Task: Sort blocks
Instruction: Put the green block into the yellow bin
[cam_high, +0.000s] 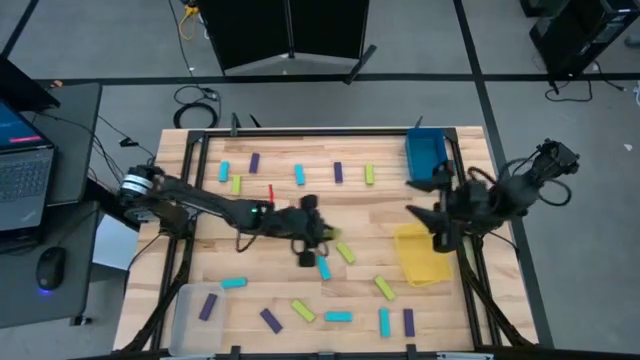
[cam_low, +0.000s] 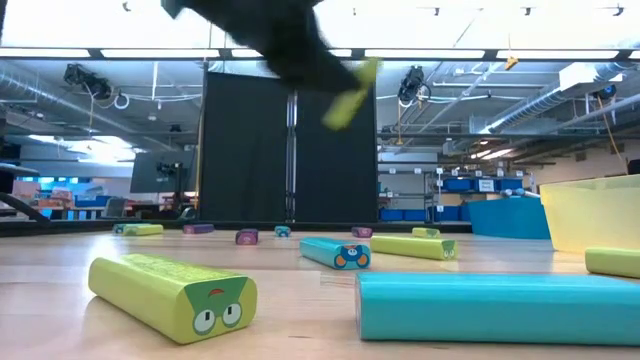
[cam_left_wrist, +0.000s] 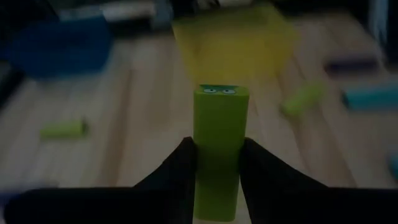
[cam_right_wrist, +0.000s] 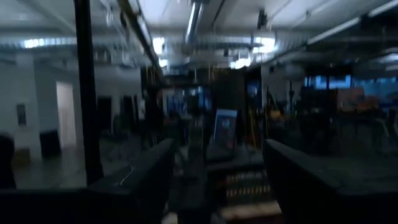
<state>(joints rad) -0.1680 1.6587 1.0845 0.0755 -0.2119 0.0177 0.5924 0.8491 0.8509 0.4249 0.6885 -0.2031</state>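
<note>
Several purple, cyan and yellow-green blocks lie flat across the wooden table (cam_high: 270, 215). My left gripper (cam_high: 318, 236) hangs over the table's middle, shut on one yellow-green block (cam_left_wrist: 221, 143), which the low view shows tilted below the dark gripper (cam_low: 290, 40). My right gripper (cam_high: 428, 198) waits open above the table's right side, between the blue tray (cam_high: 425, 153) and the yellow tray (cam_high: 422, 255); its wrist view shows both fingers apart (cam_right_wrist: 217, 180) and only the room. One purple block (cam_high: 208, 306) lies in the clear tray (cam_high: 185, 300). My left gripper pinches the yellow-green block between its two fingers (cam_left_wrist: 183, 168), one on each long side of the block's rear half (cam_left_wrist: 217, 180). The block runs along the fingers, and its end with the printed eyes (cam_left_wrist: 221, 92) sticks out past the tips. It is lifted clear of the table and tilted (cam_low: 352, 95).
The blue tray sits at the far right corner, the yellow tray at the right edge, the clear tray at the near left corner. Loose blocks lie close under the left gripper: a cyan one (cam_high: 323, 267) and a yellow-green one (cam_high: 345, 253). A small red object (cam_high: 270, 192) sits on my left arm.
</note>
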